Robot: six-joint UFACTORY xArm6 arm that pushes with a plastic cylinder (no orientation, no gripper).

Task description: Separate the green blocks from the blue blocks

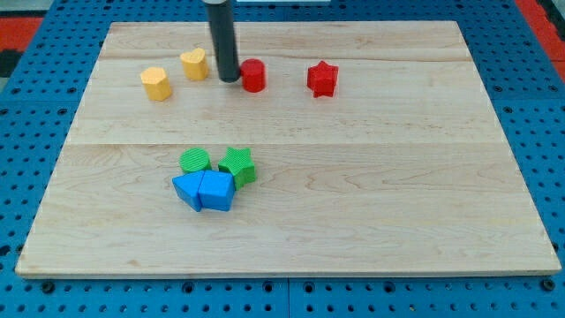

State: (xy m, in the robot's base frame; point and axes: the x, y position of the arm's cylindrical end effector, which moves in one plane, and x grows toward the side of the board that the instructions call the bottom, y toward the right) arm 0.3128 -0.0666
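The tip point(229, 79) is moving empty beside the red cylinder point(253, 75); the green blocks point(219, 162) are still pressed against the blue blocks point(205, 190) below. A wedge between them is needed.

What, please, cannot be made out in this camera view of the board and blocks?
- Rod's upper part: cut off by the view's top edge; only down to my tip shows.
- Red cylinder: its left side is hidden by the rod, so contact is unclear.
- Blue blocks: pressed together, shapes uncertain.
- Green cylinder and green star: lower parts hidden behind the blue ones.
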